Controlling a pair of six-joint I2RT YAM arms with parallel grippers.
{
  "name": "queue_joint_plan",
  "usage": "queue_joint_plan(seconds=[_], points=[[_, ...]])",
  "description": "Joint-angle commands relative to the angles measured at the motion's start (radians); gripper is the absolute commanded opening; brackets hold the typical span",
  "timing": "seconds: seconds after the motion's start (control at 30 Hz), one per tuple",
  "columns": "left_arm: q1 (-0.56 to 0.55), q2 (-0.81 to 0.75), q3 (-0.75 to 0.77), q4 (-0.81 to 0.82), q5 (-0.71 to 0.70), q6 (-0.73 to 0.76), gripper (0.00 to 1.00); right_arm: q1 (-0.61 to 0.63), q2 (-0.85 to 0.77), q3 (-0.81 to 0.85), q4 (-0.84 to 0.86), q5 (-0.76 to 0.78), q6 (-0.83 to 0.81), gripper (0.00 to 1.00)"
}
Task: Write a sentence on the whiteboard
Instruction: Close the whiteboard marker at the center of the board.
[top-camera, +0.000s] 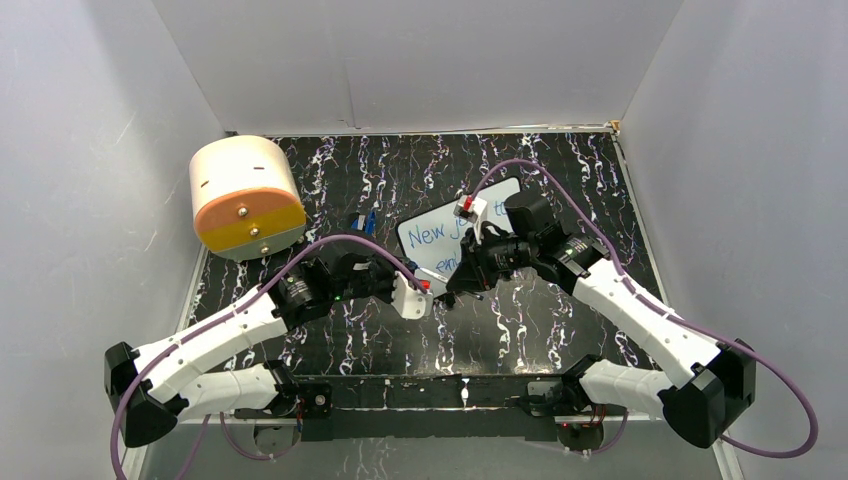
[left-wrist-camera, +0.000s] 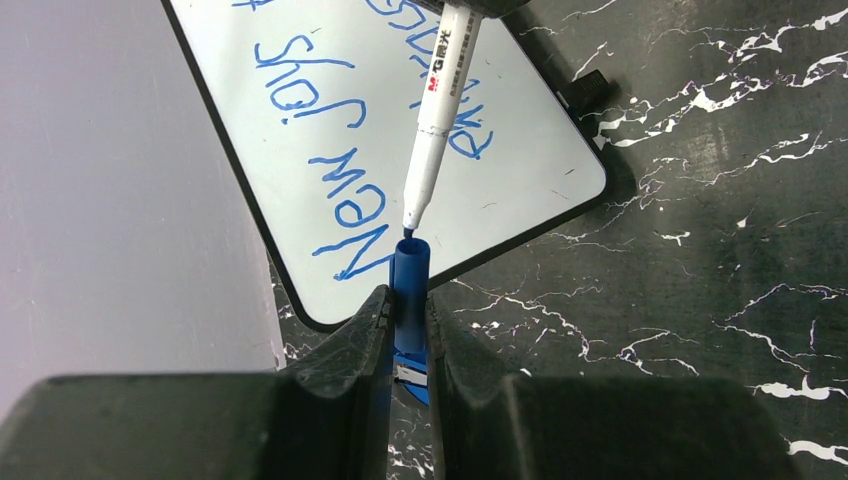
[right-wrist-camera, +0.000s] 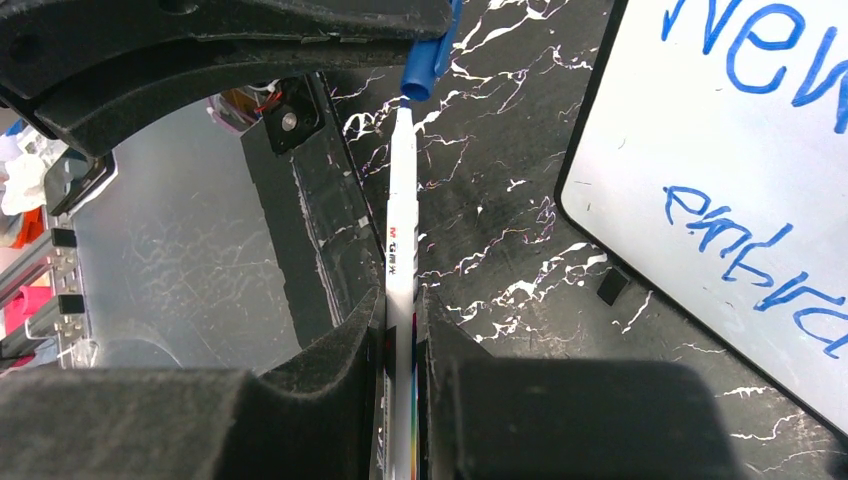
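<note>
Two pairs of jaws are clamped, each on half of one pen. The left gripper (left-wrist-camera: 408, 320) pinches a blue cap (left-wrist-camera: 410, 270) near its closed end. The right gripper (right-wrist-camera: 400, 310) is closed round the rear of a white marker (right-wrist-camera: 402, 190), whose nib sits right at the cap's open mouth (whether it has entered at all, I cannot tell).

Both pieces look light, stiff and smooth, so they probably slip or twist under a sideways push. Holding the barrel well back gives reach but lets the tip wander. A straight, in-line press would likely suit the capping better than force.

Just beyond the tips, right of centre, the whiteboard (left-wrist-camera: 540, 150) lies flat and askew on the black marbled table (top-camera: 540, 330). It seems thin, rigid and light enough to skate on its feet, and its frame edge looks like the place to take hold. The sentence (top-camera: 430, 236) reads "New joys" over a line starting "embra", the rest hidden by the right arm. A beige and yellow drum (top-camera: 245, 195) sits far left.
</note>
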Motion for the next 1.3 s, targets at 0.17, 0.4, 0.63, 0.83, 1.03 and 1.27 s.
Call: queue_joint_plan(seconds=[0.17,0.4,0.63,0.83,1.03,1.27], points=[[-0.015,-0.004,0.011,-0.015,0.002,0.009,0.00,0.019,0.012,0.058,0.002,0.011,-0.020,0.00],[-0.022,-0.004,0.015,-0.015,0.005,0.012,0.00,0.019,0.024,0.055,-0.002,0.032,-0.020,0.00],[-0.029,0.001,0.020,-0.020,0.011,0.020,0.00,0.021,0.033,0.054,-0.002,0.041,-0.021,0.00],[-0.044,0.017,0.027,-0.031,0.027,0.030,0.00,0.024,0.046,0.060,-0.004,0.028,-0.031,0.00],[-0.071,0.040,0.048,-0.056,0.033,0.053,0.00,0.039,0.066,0.072,-0.019,0.013,-0.047,0.00],[-0.100,0.069,0.065,-0.083,0.030,0.059,0.00,0.050,0.066,0.077,-0.013,0.021,-0.050,0.00]])
